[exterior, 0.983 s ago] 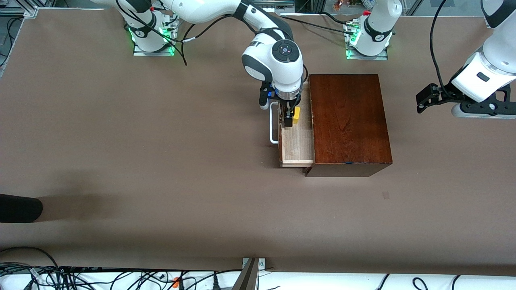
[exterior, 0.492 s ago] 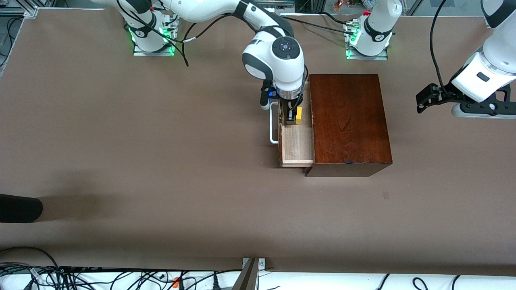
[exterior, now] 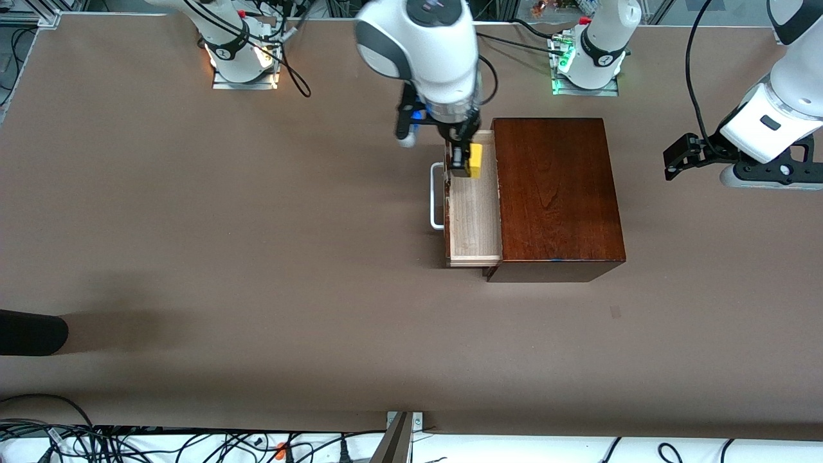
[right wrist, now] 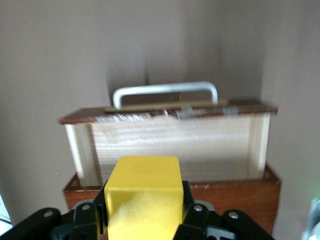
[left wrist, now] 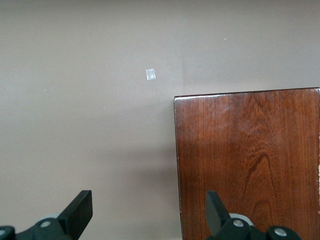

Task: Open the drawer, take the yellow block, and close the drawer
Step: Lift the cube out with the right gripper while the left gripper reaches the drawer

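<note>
The drawer (exterior: 474, 222) stands pulled out of the dark wooden box (exterior: 554, 193), its pale-wood tray bare and its white bar handle (exterior: 436, 196) toward the right arm's end of the table. My right gripper (exterior: 467, 164) is shut on the yellow block (exterior: 476, 161) and holds it in the air over the drawer's end nearest the robot bases. In the right wrist view the yellow block (right wrist: 144, 197) sits between the fingers, above the open drawer (right wrist: 172, 145). My left gripper (exterior: 675, 159) is open and waits in the air past the box, at the left arm's end of the table.
In the left wrist view the box's top (left wrist: 250, 160) lies under one finger, with bare brown table beside it and a small pale mark (left wrist: 150, 74). A dark object (exterior: 29, 332) lies at the table edge at the right arm's end. Cables run along the front edge.
My right gripper has risen out of the drawer with the yellow block in it and shifted toward the robot bases. The left arm has not moved.
</note>
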Tool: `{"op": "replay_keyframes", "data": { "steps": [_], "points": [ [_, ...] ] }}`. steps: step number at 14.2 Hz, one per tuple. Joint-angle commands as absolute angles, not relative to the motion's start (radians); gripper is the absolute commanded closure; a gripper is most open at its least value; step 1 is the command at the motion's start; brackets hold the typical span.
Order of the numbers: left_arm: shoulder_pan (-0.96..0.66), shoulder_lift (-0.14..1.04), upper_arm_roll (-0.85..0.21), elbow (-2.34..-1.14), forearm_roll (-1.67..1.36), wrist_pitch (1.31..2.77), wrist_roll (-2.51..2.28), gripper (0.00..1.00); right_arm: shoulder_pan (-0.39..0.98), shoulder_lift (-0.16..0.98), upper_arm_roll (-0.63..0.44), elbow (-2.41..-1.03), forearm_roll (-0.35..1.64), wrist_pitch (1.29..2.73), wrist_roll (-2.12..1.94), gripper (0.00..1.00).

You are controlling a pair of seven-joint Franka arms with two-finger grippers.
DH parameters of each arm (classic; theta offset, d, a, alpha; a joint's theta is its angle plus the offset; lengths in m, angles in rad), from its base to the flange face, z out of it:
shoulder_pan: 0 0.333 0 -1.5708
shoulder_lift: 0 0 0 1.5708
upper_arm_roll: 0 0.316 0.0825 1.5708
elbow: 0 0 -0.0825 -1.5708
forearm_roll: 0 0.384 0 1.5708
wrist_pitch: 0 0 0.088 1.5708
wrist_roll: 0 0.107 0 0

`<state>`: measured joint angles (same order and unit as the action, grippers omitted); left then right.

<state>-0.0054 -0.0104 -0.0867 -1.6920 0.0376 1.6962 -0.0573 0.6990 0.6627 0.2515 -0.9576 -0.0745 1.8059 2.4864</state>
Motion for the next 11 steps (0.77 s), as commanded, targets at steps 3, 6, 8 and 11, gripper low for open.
{"op": "replay_keyframes", "data": {
  "steps": [3, 6, 8, 11],
  "points": [
    [0.005, -0.021, -0.098, -1.687, 0.035, 1.68, -0.063, 0.0, 0.531, 0.487, 0.227, -1.11, -0.034, 1.608, 1.893, 1.0],
    [-0.005, -0.021, -0.1, -1.687, 0.035, 1.677, -0.057, 0.0, 0.468, 0.3, 0.145, -1.383, -0.034, 1.62, 1.521, 1.0],
    [-0.015, -0.021, -0.106, -1.686, 0.035, 1.663, -0.055, 0.0, 0.468, 0.203, 0.024, -1.513, -0.016, 1.62, 1.249, 1.0],
    [-0.015, -0.02, -0.146, -1.677, 0.032, 1.651, -0.055, 0.0, 0.468, 0.103, -0.141, -1.659, -0.011, 1.627, 0.863, 1.0]
  ]
}}
